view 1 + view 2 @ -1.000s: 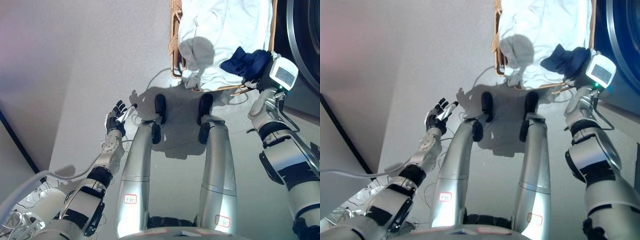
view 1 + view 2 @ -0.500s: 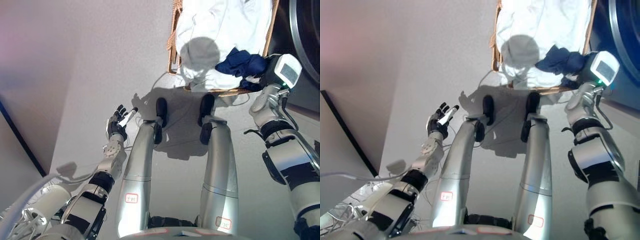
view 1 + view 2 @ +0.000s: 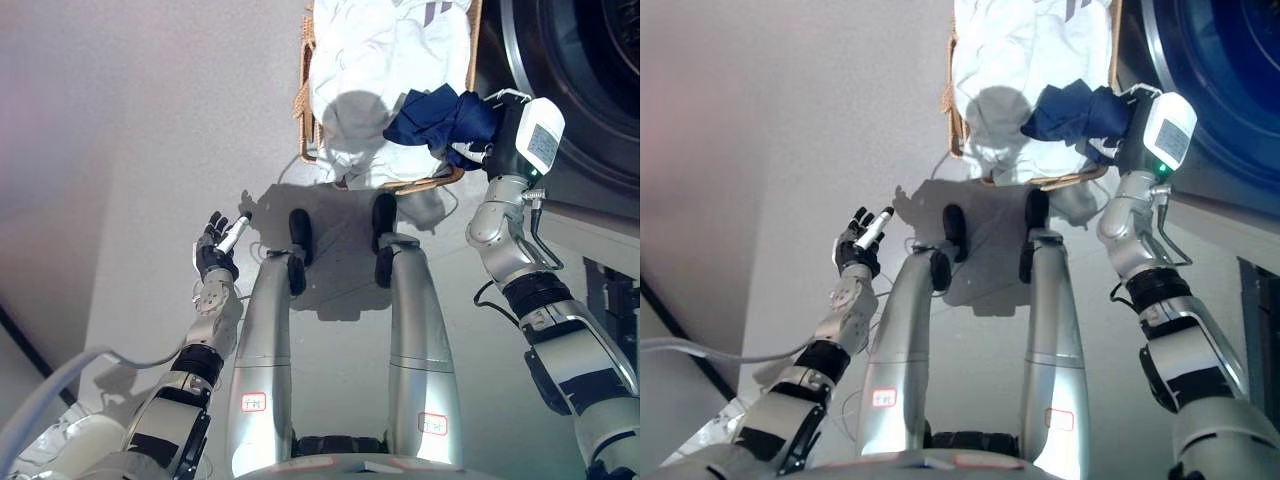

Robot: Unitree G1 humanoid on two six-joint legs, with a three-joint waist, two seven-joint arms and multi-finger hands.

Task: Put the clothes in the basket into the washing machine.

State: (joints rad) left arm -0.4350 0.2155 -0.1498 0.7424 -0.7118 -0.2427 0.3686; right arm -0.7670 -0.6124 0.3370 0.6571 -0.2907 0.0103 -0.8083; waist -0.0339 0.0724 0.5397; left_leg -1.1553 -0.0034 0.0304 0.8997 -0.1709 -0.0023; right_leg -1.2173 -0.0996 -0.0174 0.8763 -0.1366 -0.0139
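Lifting a navy garment (image 3: 440, 115) clear of the basket (image 3: 303, 95), the right hand (image 3: 497, 125) (fingers hidden, grip unclear) has swung toward the washing machine (image 3: 575, 80); left hand (image 3: 217, 250) idles, fingers relaxed.

I can't see my right hand (image 3: 492, 128)'s fingers; they're buried in the navy cloth (image 3: 440, 112). Beyond them, the basket (image 3: 303, 100) and white laundry (image 3: 370, 60) run off the top edge. The washer (image 3: 570, 90) is cropped right of them.

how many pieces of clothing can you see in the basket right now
2 that can be told apart: a white garment filling the wicker basket, and a dark blue garment at its right edge by the right hand. More may lie hidden underneath.
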